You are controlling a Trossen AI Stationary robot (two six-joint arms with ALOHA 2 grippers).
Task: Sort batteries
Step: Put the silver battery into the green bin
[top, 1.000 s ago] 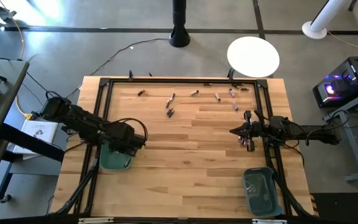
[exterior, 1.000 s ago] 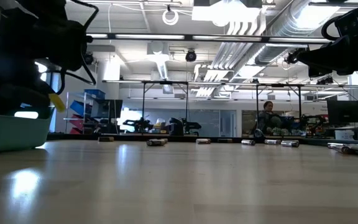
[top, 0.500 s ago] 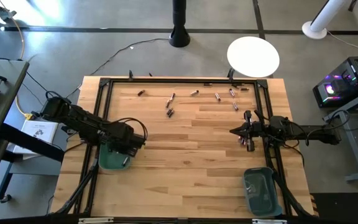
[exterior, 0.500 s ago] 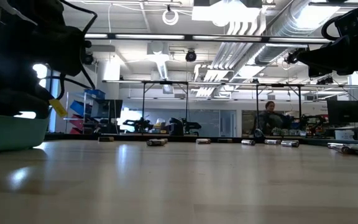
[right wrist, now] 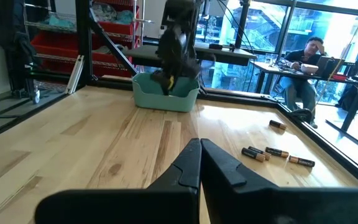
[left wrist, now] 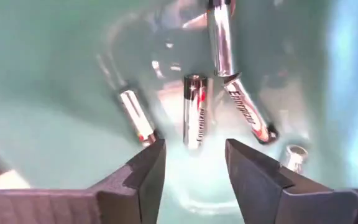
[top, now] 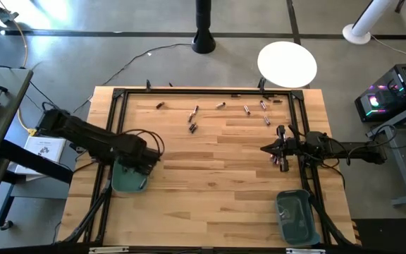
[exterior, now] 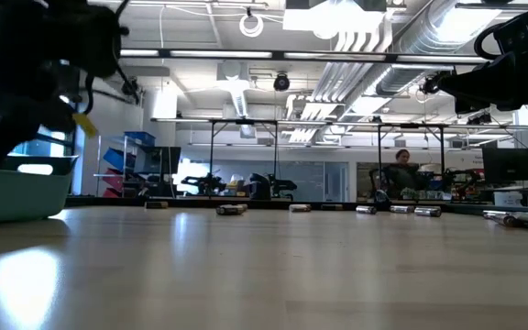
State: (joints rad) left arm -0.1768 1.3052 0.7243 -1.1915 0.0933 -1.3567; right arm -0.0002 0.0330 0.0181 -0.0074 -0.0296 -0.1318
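My left gripper (left wrist: 194,149) hangs open, pointing down, with its fingertips inside the left teal bin (top: 127,180). Several silvery batteries (left wrist: 194,112) lie loose on the bin's floor (left wrist: 55,112), below the fingers and clear of them. My right gripper (right wrist: 200,146) waits shut and level at the table's right side (top: 263,148), holding nothing. More batteries lie on the wood along the far edge (top: 192,117) and beside the right gripper (top: 283,162). The low view shows the left bin (exterior: 16,188) with the left arm dark above it.
A second teal bin (top: 294,215) stands at the near right corner. A black frame (top: 115,127) runs round the table top. Bare wood (top: 210,183) spreads between the two bins. A person sits at a desk in the room behind (right wrist: 306,56).
My left gripper has opened inside the left bin. The right arm has kept still.
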